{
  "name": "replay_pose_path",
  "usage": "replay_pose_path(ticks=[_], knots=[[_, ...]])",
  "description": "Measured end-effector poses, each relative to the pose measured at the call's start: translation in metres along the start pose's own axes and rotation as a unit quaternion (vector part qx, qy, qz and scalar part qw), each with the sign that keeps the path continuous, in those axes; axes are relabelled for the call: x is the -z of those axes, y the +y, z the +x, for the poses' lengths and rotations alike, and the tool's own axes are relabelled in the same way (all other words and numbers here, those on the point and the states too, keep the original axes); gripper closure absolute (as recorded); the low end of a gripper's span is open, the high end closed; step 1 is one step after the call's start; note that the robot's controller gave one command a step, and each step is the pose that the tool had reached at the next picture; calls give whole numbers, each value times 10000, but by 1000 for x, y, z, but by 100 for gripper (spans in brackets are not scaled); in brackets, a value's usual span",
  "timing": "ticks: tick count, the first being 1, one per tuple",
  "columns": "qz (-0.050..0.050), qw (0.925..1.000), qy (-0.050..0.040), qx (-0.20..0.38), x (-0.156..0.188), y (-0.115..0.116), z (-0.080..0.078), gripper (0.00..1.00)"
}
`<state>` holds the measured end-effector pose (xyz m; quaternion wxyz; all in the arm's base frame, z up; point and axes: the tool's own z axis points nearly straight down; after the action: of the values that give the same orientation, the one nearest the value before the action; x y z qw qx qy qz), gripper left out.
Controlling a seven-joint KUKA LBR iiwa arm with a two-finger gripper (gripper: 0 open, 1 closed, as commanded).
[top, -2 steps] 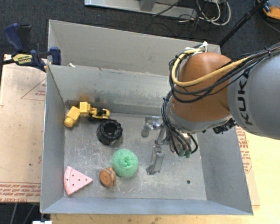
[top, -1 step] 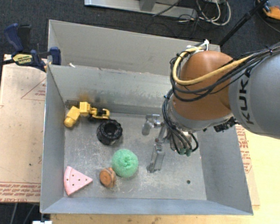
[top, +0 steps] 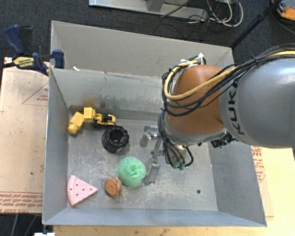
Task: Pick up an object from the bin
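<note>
End effector beside one green ball; one black ring near.

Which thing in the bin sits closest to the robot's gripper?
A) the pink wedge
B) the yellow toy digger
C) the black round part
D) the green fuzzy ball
D: the gripper hangs right beside the green fuzzy ball, on that ball's right side.

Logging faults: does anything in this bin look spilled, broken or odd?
Nothing stands out: the yellow toy digger, black ring, green ball and pink wedge lie whole inside the bin, gripper beside the ball.
</note>
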<state>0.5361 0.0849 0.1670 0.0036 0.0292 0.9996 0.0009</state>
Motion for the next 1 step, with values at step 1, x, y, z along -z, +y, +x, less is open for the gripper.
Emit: replay_pose_path(ticks=[1], knots=[[2,10000,28,-28,-57,42,6,0]])
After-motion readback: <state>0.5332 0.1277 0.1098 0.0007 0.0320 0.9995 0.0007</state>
